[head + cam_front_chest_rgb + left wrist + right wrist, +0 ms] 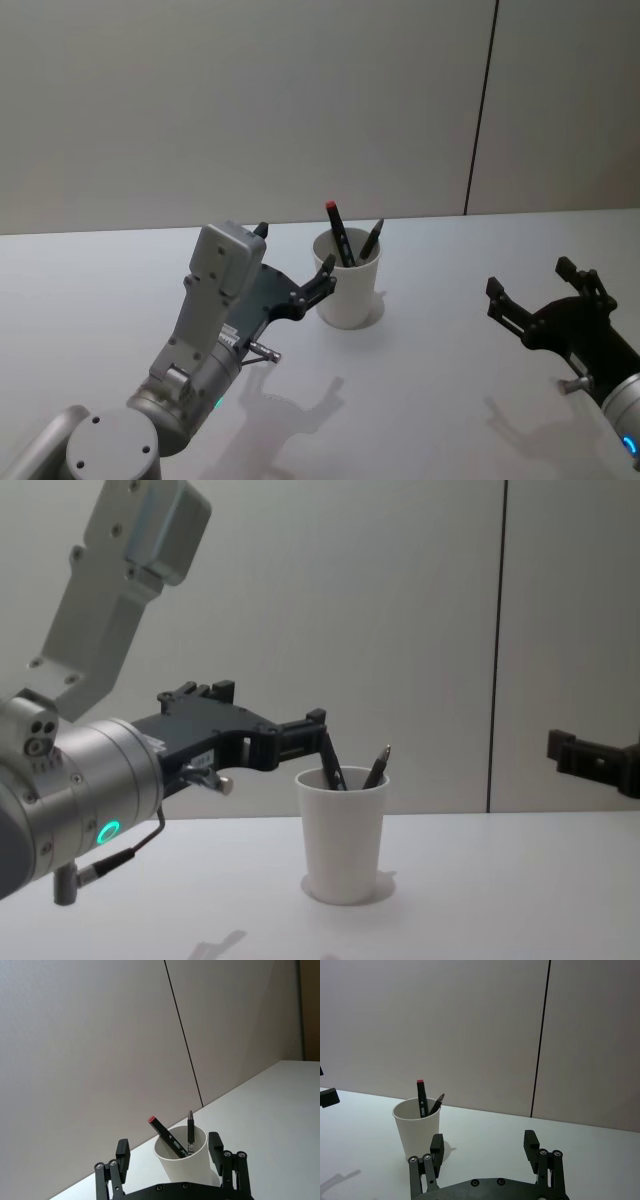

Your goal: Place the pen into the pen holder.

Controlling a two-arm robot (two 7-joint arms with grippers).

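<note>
Pen holder [348, 295], a plain white paper cup, stands upright on the white surface [450, 400] near its far edge, with a pale wall [250, 100] behind. Two pens lean inside it, upper ends above the rim: a black red-capped pen [339, 235] on the robot's left side and a dark pointed pen [371, 240] to its right. The left hand [294, 250] hangs at rim height just beside the cup on the robot's left, fingers spread apart and holding nothing. One fingertip [316, 721] is close to the red-capped pen; whether they touch cannot be told. The right hand [530, 277] is well apart to the right, low over the surface, its fingers also spread wide and empty.
</note>
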